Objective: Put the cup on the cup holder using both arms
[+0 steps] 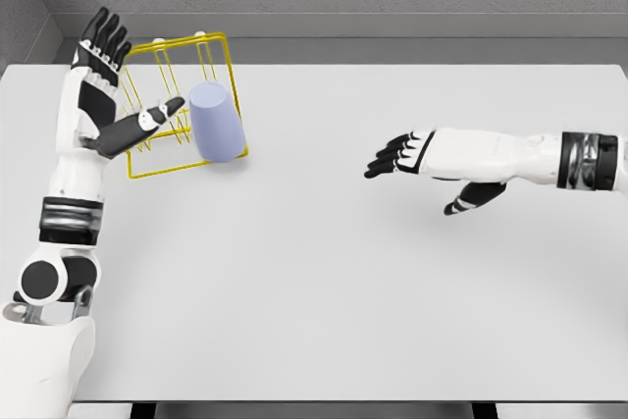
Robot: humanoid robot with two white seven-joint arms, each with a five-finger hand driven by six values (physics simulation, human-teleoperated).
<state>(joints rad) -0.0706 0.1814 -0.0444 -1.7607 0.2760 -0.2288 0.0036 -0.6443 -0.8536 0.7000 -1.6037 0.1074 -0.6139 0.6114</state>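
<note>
While the cup (217, 122) sits tilted on the yellow holder (147, 168) far left, the left hand (108, 85) hovers just beside, fingers spread, right hand (432, 164) relaxed, well apart

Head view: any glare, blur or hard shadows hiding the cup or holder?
Head view: flat, even light, no glare; only soft faint shadows under the cup, holder and right hand; sharp throughout, thin yellow wires slightly aliased; nothing out of focus.
</note>
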